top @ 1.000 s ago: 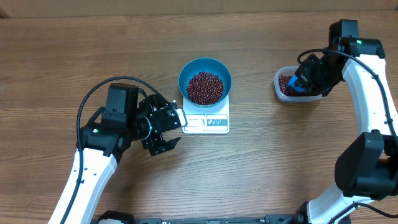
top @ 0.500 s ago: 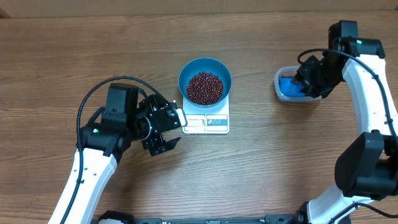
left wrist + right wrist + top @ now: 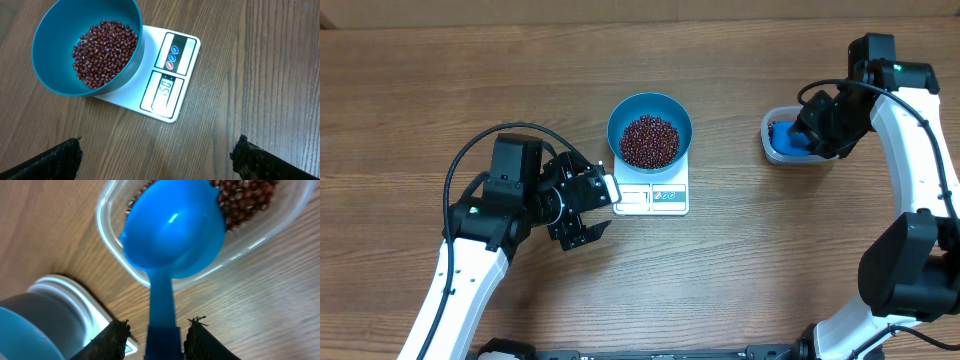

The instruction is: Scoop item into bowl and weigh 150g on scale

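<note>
Beans (image 3: 102, 50) rest in the bowl (image 3: 55, 50) on the scale (image 3: 177, 75); at 8 o'clock our left gripper (image 3: 605, 207) gapes empty. At 3 o'clock our right gripper (image 3: 156, 335) straddles the scoop (image 3: 172, 230), jaws parted; snagging it could tip the tub (image 3: 107, 215)

The left gripper (image 3: 603, 206) hung well above the table, its fingers spread wide. The right gripper (image 3: 804, 133) pointed downward, fingers partly parted.

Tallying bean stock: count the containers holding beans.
2. The blue bowl on the white scale at centre; the clear tub at right, blue scoop resting in it. None appear hidden.
</note>
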You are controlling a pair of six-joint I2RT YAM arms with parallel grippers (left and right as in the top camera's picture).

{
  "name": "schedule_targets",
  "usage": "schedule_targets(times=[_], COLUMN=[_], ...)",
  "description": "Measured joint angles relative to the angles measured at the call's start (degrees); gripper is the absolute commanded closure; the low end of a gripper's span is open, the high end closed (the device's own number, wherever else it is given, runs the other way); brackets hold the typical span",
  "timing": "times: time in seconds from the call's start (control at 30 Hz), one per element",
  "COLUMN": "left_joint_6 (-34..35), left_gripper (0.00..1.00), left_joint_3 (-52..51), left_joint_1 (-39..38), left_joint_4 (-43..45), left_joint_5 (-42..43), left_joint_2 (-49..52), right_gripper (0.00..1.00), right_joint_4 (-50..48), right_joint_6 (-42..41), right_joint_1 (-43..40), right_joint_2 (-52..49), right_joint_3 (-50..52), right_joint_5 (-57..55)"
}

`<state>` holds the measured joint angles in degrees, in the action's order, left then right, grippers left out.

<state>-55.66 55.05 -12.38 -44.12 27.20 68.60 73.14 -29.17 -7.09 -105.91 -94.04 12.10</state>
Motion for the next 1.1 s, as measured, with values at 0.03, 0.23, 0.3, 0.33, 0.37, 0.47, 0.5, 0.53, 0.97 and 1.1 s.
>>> schedule_targets(times=[0.03, 0.23, 0.3, 0.33, 0.37, 0.47, 0.5, 0.53, 0.97, 1.1], left_joint_6=[-0.02, 0.0, 0.0, -0.02, 0.0, 0.0, -0.02, 0.0, 0.0, 0.0], left_gripper=[0.0, 0.01, 0.0, 0.01, 0.0, 0.0, 0.01, 0.0, 0.01, 0.0], left_joint_3=[0.0, 0.0, 0.0, 0.0, 0.0, 0.0, 0.0, 0.0, 0.0, 0.0], left_joint_1=[0.0, 0.0, 0.0, 0.0, 0.0, 0.0, 0.0, 0.0, 0.0, 0.0], left_joint_4=[0.0, 0.0, 0.0, 0.0, 0.0, 0.0, 0.0, 0.0, 0.0, 0.0], left_joint_5=[0.0, 0.0, 0.0, 0.0, 0.0, 0.0, 0.0, 0.0, 0.0, 0.0], left_joint_2=[0.0, 0.0, 0.0, 0.0, 0.0, 0.0, 0.0, 0.0, 0.0, 0.0], right_gripper=[0.58, 0.53, 0.51, 0.5, 0.49, 0.49, 0.49, 0.49, 0.06, 0.0], right_joint_4=[0.46, 2.69, 2.93, 2.93, 2.95, 2.93, 2.89, 2.86, 0.66, -0.17], right_joint_6=[0.59, 4.0, 4.52, 4.68, 4.85, 5.22, 5.25, 5.25, 5.62, 5.62], right_joint_1=[0.02, 0.0, 0.0, 0.0, 0.0, 0.0, 0.0, 0.0, 0.0, 0.0], right_joint_2=[0.0, 0.0, 0.0, 0.0, 0.0, 0.0, 0.0, 0.0, 0.0, 0.0], right_joint_3=[-0.02, 0.0, 0.0, 0.0, 0.0, 0.0, 0.0, 0.0, 0.0, 0.0], right_joint_5=[-0.85, -7.06, -8.83, -9.84, -10.58, -12.57, -12.94, -13.25, -15.28, -15.39])
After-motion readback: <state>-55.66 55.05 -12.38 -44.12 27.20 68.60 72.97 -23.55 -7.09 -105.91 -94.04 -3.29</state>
